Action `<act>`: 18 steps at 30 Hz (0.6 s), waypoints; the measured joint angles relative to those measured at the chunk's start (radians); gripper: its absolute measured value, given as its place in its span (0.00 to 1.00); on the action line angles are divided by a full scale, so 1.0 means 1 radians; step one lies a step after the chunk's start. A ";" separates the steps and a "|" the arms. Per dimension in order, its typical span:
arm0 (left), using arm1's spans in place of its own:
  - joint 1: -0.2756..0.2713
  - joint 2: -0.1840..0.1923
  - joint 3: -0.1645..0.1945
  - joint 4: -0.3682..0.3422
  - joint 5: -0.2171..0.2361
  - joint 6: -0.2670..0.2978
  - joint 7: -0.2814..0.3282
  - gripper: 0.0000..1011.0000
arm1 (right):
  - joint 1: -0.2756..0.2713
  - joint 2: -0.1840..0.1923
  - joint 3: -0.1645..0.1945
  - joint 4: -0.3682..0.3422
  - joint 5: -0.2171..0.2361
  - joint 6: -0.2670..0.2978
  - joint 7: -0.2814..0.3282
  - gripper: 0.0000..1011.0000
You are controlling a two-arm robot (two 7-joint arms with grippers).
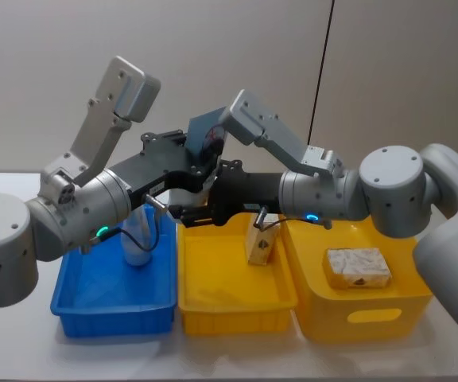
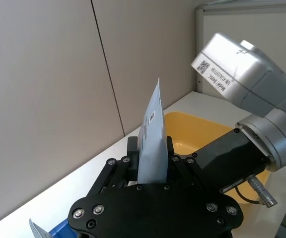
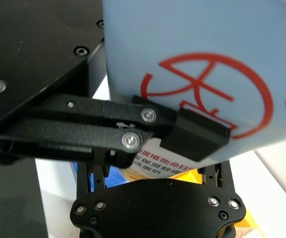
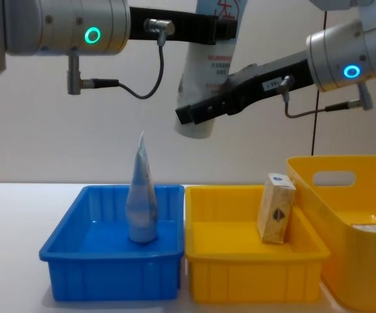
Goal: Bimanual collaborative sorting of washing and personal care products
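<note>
Mid-air above the bins, my left end effector (image 4: 222, 27) clamps the tube and my right end effector (image 4: 187, 116) reaches around it (image 4: 204, 78); soft, light, best gripped near its ends.

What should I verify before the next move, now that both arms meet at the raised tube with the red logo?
1. Left gripper shut on the logo tube: ok, its fingers clamp the flat end.
2. Right gripper securely holding the tube's lower end: cannot tell.
3. Tube lifted above the bins: ok.
4. Room in the blue bin: ok, one standing tube sits near its middle.
5. Carton out of the way: ok, it leans in the middle yellow bin.
</note>
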 joint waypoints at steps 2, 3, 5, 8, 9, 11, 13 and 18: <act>0.000 0.000 0.000 0.000 0.000 0.000 0.000 0.25 | 0.002 -0.004 -0.001 0.006 0.000 -0.003 -0.001 0.87; 0.000 -0.001 0.001 -0.001 0.000 0.000 0.000 0.25 | 0.003 -0.005 -0.002 0.008 0.000 -0.004 -0.001 0.83; 0.000 -0.002 0.001 -0.001 0.000 0.000 0.000 0.25 | 0.005 -0.008 -0.004 0.013 0.001 -0.007 -0.002 0.80; -0.001 -0.002 0.002 -0.001 0.000 0.001 0.000 0.25 | 0.007 -0.011 -0.005 0.018 0.001 -0.009 -0.003 0.71; -0.001 -0.003 0.002 -0.001 0.000 0.001 0.000 0.25 | 0.008 -0.012 -0.005 0.019 0.001 -0.009 -0.004 0.67; -0.001 -0.003 0.002 -0.001 0.000 0.001 0.001 0.25 | 0.009 -0.014 -0.006 0.022 0.001 -0.011 -0.004 0.64; -0.001 -0.003 0.002 -0.002 0.000 0.001 0.001 0.25 | 0.010 -0.016 -0.007 0.024 0.001 -0.013 -0.004 0.62; -0.001 -0.004 0.002 -0.002 0.000 0.001 0.001 0.25 | 0.011 -0.018 -0.008 0.029 0.002 -0.014 -0.005 0.62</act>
